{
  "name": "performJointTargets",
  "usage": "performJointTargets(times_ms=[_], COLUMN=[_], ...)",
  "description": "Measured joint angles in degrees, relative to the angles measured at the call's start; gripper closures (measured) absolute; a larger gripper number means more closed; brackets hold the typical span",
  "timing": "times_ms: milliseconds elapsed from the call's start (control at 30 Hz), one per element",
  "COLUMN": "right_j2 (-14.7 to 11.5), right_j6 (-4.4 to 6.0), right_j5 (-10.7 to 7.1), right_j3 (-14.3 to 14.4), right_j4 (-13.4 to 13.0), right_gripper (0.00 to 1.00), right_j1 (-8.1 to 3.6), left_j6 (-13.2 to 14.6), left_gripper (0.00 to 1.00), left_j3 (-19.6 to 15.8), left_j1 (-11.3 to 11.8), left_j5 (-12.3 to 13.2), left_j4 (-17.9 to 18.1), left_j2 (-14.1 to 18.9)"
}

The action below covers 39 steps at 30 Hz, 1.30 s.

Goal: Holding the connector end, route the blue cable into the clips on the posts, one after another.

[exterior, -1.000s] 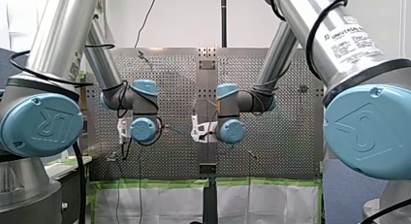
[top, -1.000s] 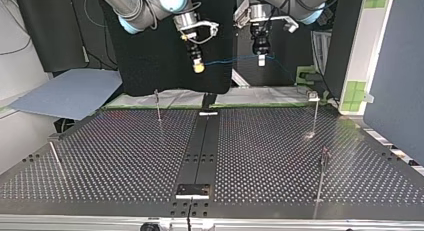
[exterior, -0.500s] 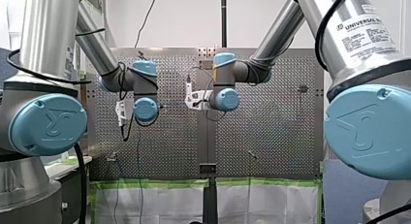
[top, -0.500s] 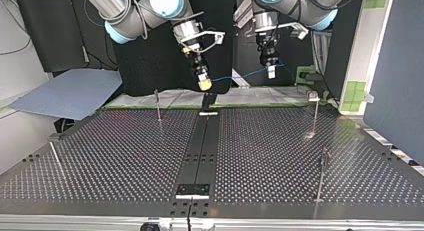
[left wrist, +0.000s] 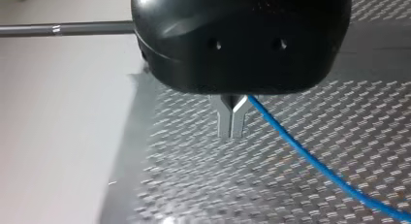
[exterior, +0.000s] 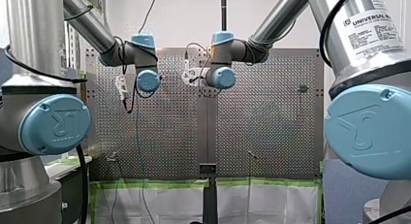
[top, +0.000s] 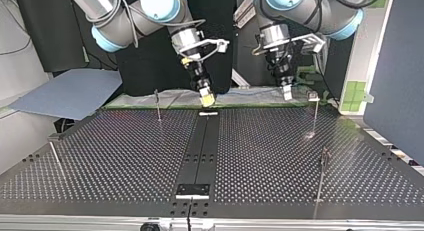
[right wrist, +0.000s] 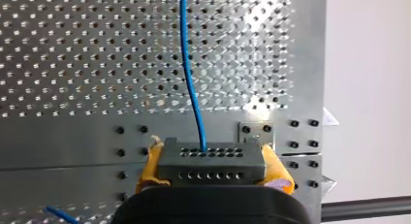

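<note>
The blue cable (right wrist: 189,78) is in the air, held by both arms above the far edge of the worktop (top: 125,161) as the top view has it. Its connector (right wrist: 211,156), a grey block with rows of small holes, sits between the yellow pads (right wrist: 277,169) of my right hand (top: 206,97), which is pinching it from both sides. The cable leaves the middle of the block and runs straight away from that hand.

Further along, my left hand (left wrist: 232,122) has its metal fingers pressed together, and the cable comes out right beside their base and trails off past them. From this it looks clamped on the cable, though the exact contact is hidden by the hand's black body.

In the top view the stretch between the two hands is too faint to trace.

Four thin posts stand on the worktop: one (top: 316,116) near my left hand with a clip (top: 313,96) at its top, one (top: 158,106) near my right hand, and two (top: 323,176) (top: 55,158) closer to that camera. No blue line shows at any of them.

So I judge the task barely begun: the connector end is held as asked, the cable is lifted, and every clip has yet to be threaded, probably starting with the one beside my left hand.
</note>
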Motion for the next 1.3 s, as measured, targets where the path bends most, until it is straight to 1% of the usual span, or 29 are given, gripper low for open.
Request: performJointTargets(times_ms=[133, 267, 467, 700, 800, 900, 1067, 1233, 1300], right_j2=[0.07, 0.51, 1.48, 1.79, 1.80, 1.91, 3.01, 5.35, 6.00], right_j6=[0.22, 0.56, 0.74, 0.70, 0.83, 1.15, 1.42, 1.51, 1.73], right_j5=[-0.32, -0.86, -1.18, -1.23, -1.23, -1.23, -1.25, -1.23, -1.22], right_j3=[-1.14, -2.17, -5.01, -9.07, -10.80, -11.89, -13.31, -15.82, -16.98], right_j4=[0.36, 0.53, 2.10, 4.93, 5.48, 5.68, 6.01, 7.04, 7.25], right_gripper=[1.00, 1.00, 1.00, 1.00, 1.00, 1.00, 1.00, 1.00, 1.00], right_j1=[0.00, 0.00, 0.43, 1.63, 2.06, 2.36, 2.74, 3.44, 3.67], left_j6=[-0.09, -0.02, 0.10, 0.06, -0.17, -0.40, -0.95, -1.47, -1.86], left_gripper=[1.00, 1.00, 1.00, 1.00, 1.00, 1.00, 1.00, 1.00, 1.00], left_j3=[2.41, 4.55, 5.33, 5.38, 5.59, 6.31, 7.81, 9.50, 10.24], left_j1=[1.22, 2.94, 6.21, 10.31, 12.13, 13.67, 14.92, 15.81, 16.23], left_j5=[-0.40, 0.19, 3.11, 7.19, 8.79, 9.56, 10.39, 12.05, 12.77], left_j4=[-2.37, -4.72, -8.12, -12.26, -14.08, -15.85, -17.11, -17.24, -17.28], left_j2=[2.36, 3.73, 4.67, 5.06, 5.08, 5.10, 5.06, 4.64, 4.62])
